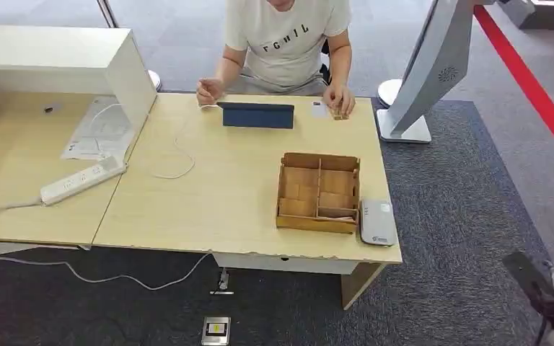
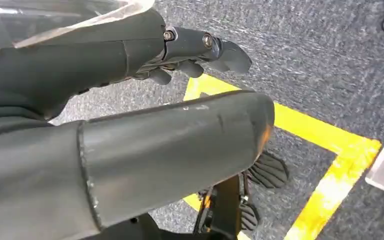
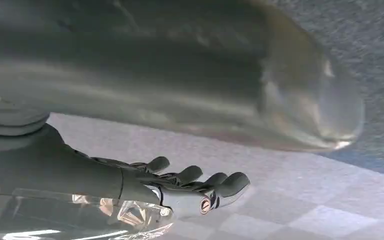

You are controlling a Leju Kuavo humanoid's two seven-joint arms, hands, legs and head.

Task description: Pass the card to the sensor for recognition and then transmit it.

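"Where is the card on your feed?"

"I see a small white card (image 1: pixel 319 109) lying flat at the far edge of the desk (image 1: pixel 209 202), just right of the dark blue tablet (image 1: pixel 258 114). A person's hand (image 1: pixel 339 100) is right beside it. I can't tell whether they touch."

"And the sensor?"

"I have the sensor (image 1: pixel 377 222) at the near right corner of the desk. It is a flat, light grey pad with rounded corners and a small blue mark on its near end. It sits just beside the right wall of the wooden compartment box (image 1: pixel 319 192), well apart from the card."
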